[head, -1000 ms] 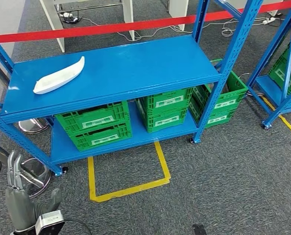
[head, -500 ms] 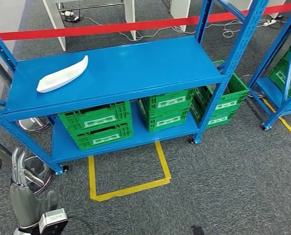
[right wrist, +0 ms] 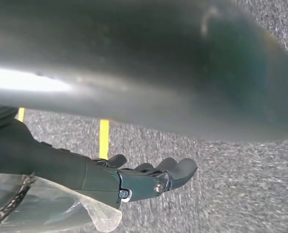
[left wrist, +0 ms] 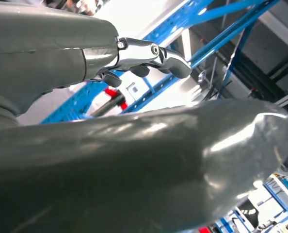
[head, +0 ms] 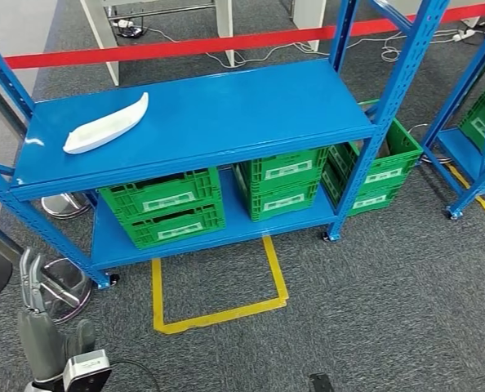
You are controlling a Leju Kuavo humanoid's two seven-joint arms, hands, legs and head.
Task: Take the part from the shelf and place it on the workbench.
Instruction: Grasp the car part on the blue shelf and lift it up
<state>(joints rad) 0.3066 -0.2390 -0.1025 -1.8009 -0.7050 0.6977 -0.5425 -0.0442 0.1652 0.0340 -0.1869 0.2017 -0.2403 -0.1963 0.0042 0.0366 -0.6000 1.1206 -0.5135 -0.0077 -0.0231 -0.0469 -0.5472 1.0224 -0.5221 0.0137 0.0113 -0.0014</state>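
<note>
White, long and curved, the moulded plastic part (head: 106, 124) lies flat on the top board of the blue steel shelf (head: 228, 106), near that board's left end and well apart from both hands. Green slotted plastic crates (head: 160, 208) sit on the shelf's lower board, with more at its right end. A yellow tape outline (head: 218, 294) marks the grey carpet in front of the shelf; a red barrier tape (head: 166, 47) runs behind it. The left hand (head: 40, 327) hangs low, off the shelf's front left corner, fingers extended and apart, holding nothing. The right hand (right wrist: 135, 179) hangs over carpet, fingers extended, holding nothing.
</note>
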